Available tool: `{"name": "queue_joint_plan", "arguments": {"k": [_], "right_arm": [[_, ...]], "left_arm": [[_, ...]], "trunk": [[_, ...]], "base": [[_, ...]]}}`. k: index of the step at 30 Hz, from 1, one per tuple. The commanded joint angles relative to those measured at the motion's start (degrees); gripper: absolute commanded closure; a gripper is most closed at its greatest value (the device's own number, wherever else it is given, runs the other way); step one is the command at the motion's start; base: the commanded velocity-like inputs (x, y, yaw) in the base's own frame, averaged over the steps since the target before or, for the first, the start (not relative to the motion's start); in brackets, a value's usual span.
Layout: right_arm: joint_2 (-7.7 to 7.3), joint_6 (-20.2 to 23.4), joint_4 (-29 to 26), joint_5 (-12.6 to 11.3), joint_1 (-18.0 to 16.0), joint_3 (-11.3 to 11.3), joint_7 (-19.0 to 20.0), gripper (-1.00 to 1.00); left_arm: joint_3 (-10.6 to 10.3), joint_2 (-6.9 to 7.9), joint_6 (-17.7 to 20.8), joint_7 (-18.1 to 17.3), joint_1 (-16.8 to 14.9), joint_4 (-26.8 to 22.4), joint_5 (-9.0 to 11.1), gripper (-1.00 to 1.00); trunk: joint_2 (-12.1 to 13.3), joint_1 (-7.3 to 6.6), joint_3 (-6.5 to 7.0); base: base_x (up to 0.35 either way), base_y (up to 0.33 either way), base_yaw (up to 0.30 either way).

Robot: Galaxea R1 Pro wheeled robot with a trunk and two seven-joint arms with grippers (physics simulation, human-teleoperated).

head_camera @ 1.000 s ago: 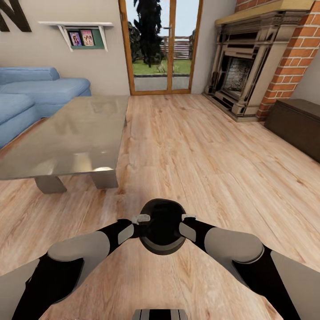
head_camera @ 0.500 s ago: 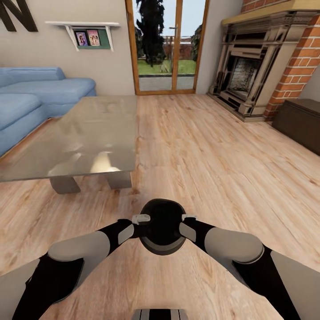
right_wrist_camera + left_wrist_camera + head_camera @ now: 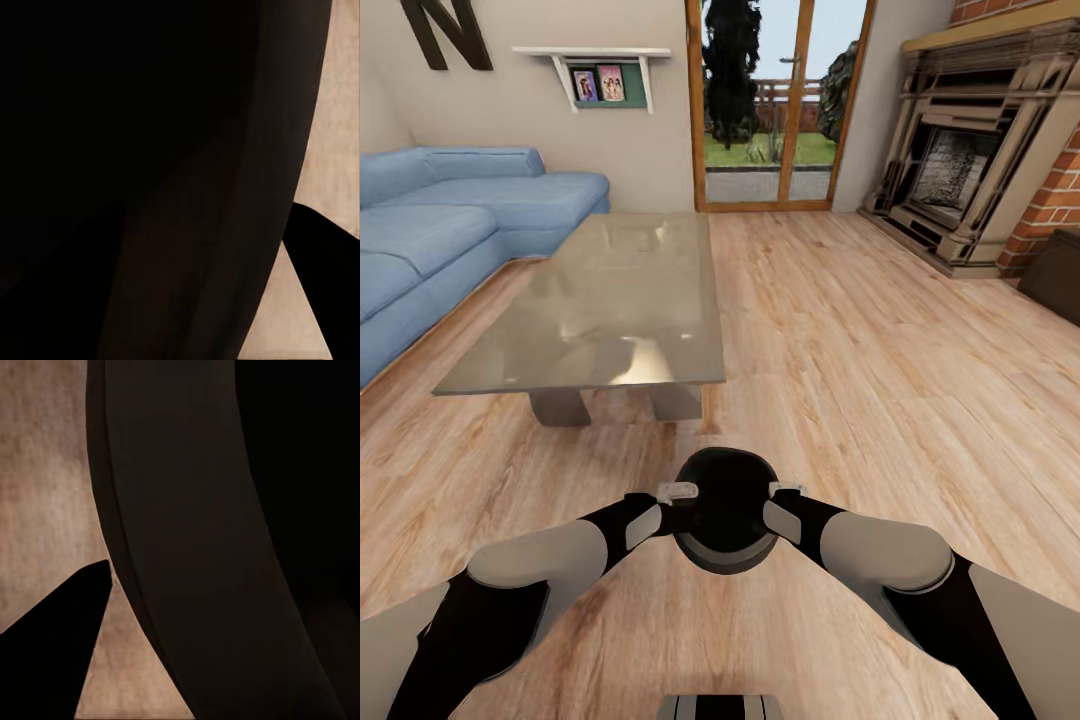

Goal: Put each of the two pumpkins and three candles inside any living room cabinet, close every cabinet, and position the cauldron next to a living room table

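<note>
Between the two wrists, low in the head view: cauldron [image 3: 726, 508], glossy black, wide mouth up, carried in front of the trunk. Left gripper [image 3: 678, 492] sits at the rim on the robot's left, right gripper [image 3: 784, 489] at the rim opposite — each looks closed on the rim, one finger likely inside and one outside, though the fingertips themselves are hidden by the pot. Left wrist view shows the dark curved wall [image 3: 195, 547] close up with plank floor beside it; right wrist view much the same, cauldron wall [image 3: 225, 210] and a sliver of floor. Two-sided hold judged sensible: a round-bellied pot would swing from a single grip.

Outward: light wood floor [image 3: 860, 340] open ahead. Coffee table [image 3: 610, 300], glossy grey top, blocky legs, stands ahead and to the left, near but apart from the pot. Blue sofa [image 3: 450, 230] beyond it. Brick fireplace [image 3: 970, 170] far right — dark cabinet [image 3: 1060, 270] just at the right edge.

Judgement: carry in progress; set-down beside the table remains
</note>
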Motion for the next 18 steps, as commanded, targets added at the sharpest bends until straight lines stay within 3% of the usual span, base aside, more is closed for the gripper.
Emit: {"name": "queue_joint_plan", "arguments": {"k": [1,11,18], "right_arm": [[-0.02,-0.54,-0.08,1.02,-0.12,0.22,0.68,1.00],[0.17,-0.62,-0.08,1.17,-0.12,0.22,0.68,1.00],[0.15,-1.27,-0.08,1.11,-0.12,0.22,0.68,1.00]], "left_arm": [[-1.37,0.13,0.11,0.32,-0.03,-0.16,0.88,1.00],[-1.37,0.13,0.11,0.32,-0.03,-0.16,0.88,1.00],[-1.31,0.06,0.11,0.40,-0.03,-0.16,0.88,1.00]], "trunk": [[-0.03,-0.02,-0.04],[-0.03,-0.02,-0.46],[-0.03,-0.02,-0.57]], "base": [[0.000,0.341,0.004],[0.012,0.341,0.140],[0.158,0.314,0.043]]}}
